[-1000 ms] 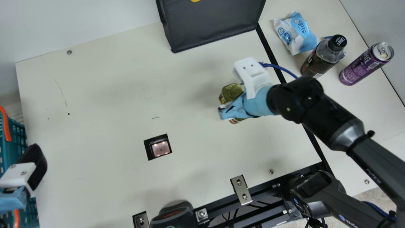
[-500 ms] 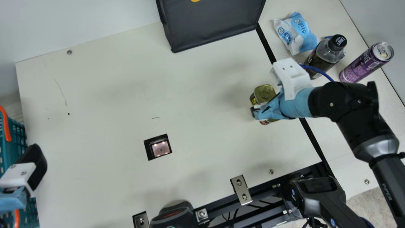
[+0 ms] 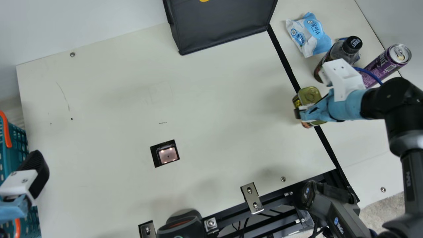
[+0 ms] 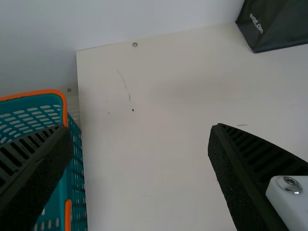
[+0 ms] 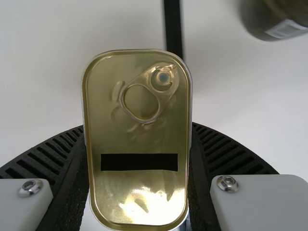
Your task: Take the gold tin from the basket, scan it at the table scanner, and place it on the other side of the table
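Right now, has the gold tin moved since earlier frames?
Yes. Gold tin went right in the main view, away from the table scanner, now overlapping the black strip.

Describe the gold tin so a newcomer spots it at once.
On the cream table, follow the black strip at the main view's right. Above it, the right gripper clamps the gold tin. Its ring-pull lid is rectangular with rounded corners, whereas the purple can is tall and round.

Shows right arm bent at the wrist joint (blue covering noted), with right claw clamped. Presents left claw at the main view's left edge, with ribbed fingers set wide apart.
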